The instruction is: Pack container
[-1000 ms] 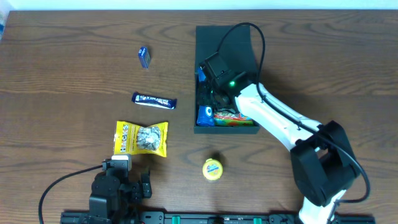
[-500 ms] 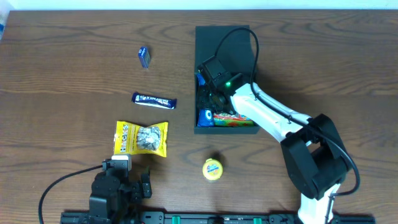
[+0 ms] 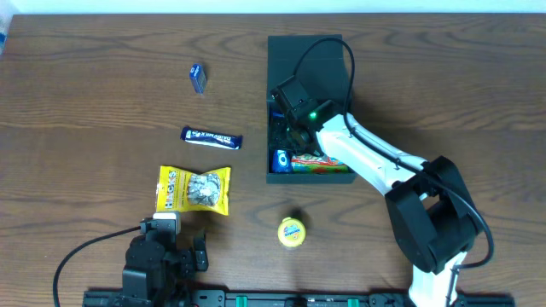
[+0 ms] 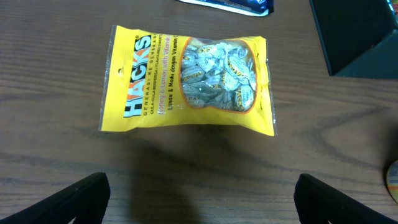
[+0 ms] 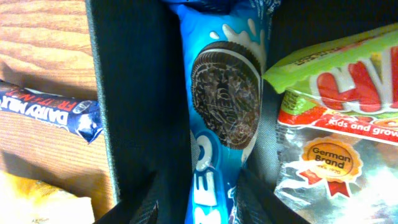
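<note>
The container (image 3: pixel 312 60) is a dark box that stands open at the table's back centre. In it lie a blue Oreo packet (image 3: pixel 280 158) and a green-and-red gummy bag (image 3: pixel 321 162). My right gripper (image 3: pixel 283 128) reaches down into its left side. In the right wrist view the right gripper (image 5: pixel 202 193) stands open astride the Oreo packet (image 5: pixel 224 93). The left finger is clear of the packet, and the right one is against its edge. The container wall (image 5: pixel 137 93) rises just to the left. My left gripper (image 4: pixel 199 208) hangs open over bare wood, short of a yellow Hacks candy bag (image 4: pixel 189 78).
Outside the box lie the Hacks bag (image 3: pixel 194 189), a dark blue chocolate bar (image 3: pixel 212 136), a small blue packet (image 3: pixel 198 78) and a yellow round tin (image 3: pixel 292 232). The left arm (image 3: pixel 158 260) rests at the front left edge. A cable arcs over the box.
The right gripper's jaws have spread apart around the Oreo packet, which now lies in the box. The right arm's base has swung slightly left. The left arm has not moved.
</note>
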Controlling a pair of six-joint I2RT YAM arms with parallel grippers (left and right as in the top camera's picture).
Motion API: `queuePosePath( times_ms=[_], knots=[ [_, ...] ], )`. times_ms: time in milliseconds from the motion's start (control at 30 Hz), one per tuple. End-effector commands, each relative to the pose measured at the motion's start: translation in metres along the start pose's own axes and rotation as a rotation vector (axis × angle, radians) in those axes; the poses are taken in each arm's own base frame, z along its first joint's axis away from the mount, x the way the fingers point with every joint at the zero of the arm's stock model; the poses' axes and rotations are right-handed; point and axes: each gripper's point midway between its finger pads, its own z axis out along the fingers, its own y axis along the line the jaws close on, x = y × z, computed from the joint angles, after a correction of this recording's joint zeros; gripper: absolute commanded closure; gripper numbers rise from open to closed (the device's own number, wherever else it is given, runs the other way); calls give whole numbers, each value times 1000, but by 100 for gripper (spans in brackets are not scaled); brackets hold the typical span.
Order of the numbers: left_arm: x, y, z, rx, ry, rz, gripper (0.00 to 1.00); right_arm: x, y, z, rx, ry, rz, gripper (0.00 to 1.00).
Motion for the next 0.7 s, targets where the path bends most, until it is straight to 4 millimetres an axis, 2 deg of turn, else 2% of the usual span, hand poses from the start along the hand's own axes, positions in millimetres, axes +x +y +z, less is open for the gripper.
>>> queuePosePath(
  times_ms=[0, 167, 267, 433, 667],
  knots=[
    [16, 8, 4, -40, 55, -2, 4, -3, 16, -17, -46, -29, -67, 53],
    [16, 8, 4, -40, 55, -2, 4, -28, 28, -72, -91, -169, -213, 36],
    [16, 8, 4, -40, 55, -2, 4, -46, 25, -114, -41, -305, -287, 27],
    [16, 8, 4, -40, 55, -2, 4, -66, 2, -178, 73, -472, -340, 14],
    [16, 8, 4, -40, 55, -2, 4, -69, -47, -230, 148, -553, -265, 5]
  ],
)
